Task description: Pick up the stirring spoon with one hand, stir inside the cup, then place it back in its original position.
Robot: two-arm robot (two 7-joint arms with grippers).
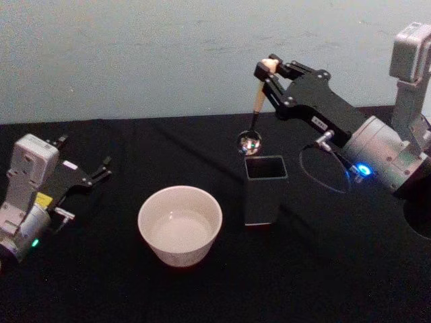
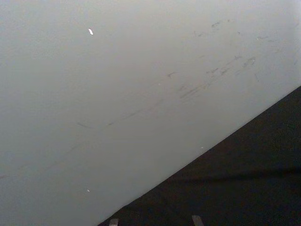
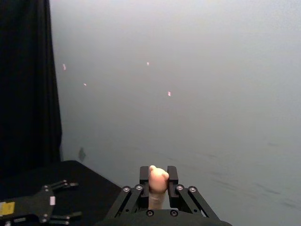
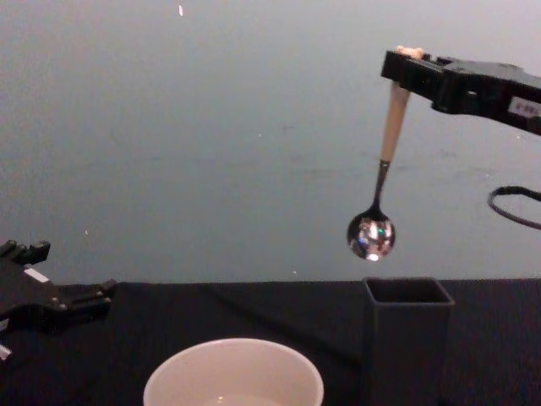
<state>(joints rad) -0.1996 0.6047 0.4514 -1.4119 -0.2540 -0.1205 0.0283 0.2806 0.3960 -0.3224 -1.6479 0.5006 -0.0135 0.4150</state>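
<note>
Black worktop (image 1: 337,269), grey wall (image 1: 168,54) | right hand (image 1: 268,67) pinches stirring spoon (image 1: 256,101), bear head half hidden between fingers | bowl hangs clear near holder (image 1: 265,192) | left hand (image 1: 84,156) spread wide, idle left of cup (image 1: 180,225)

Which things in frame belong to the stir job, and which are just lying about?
Job: cream bear-topped steel stirring spoon, held up by the shut right pincer; round cream-white cup; dark grey square holder.
Lying about: open left pincer, parked at left; black cable loop by the right arm; black table cloth.
</note>
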